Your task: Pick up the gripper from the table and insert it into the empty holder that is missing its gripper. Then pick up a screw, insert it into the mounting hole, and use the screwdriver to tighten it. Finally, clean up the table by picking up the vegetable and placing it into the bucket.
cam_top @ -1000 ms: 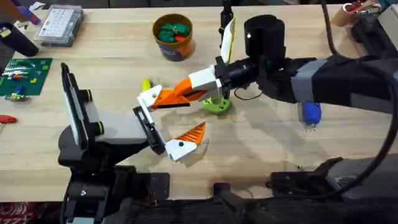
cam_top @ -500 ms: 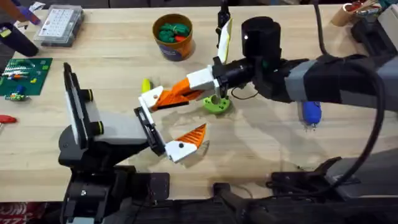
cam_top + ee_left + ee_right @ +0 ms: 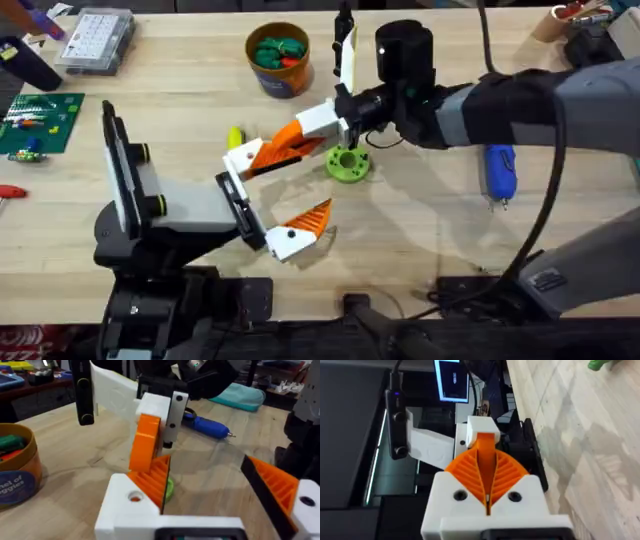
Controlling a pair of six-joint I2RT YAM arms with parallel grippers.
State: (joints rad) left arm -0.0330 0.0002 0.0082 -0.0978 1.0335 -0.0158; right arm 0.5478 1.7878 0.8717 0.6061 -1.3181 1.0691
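Right arm point(image 3: 520, 100) stretches across the table, and its right gripper point(image 3: 292, 143) is clenched on the gripper point(image 3: 250, 156), the little orange finger, with the white base pushed up against the rail end of the holder point(image 3: 238, 205) on the left arm. Left gripper point(image 3: 308, 180) stands spread, grasping nothing, its one fitted finger well apart from the new one. From the left wrist the base looks nearly seated, mounting hole showing bare, so I judge step one is almost home: no screw in yet. The bucket point(image 3: 280, 75) sits at the far side with green and red bits inside. The screwdriver point(image 3: 498, 170) lies untouched, and a green ring point(image 3: 347, 163) waits nearby. Against a second ago, the right arm has swung left and farther away, uncovering the screwdriver and ring; the finger has barely budged.
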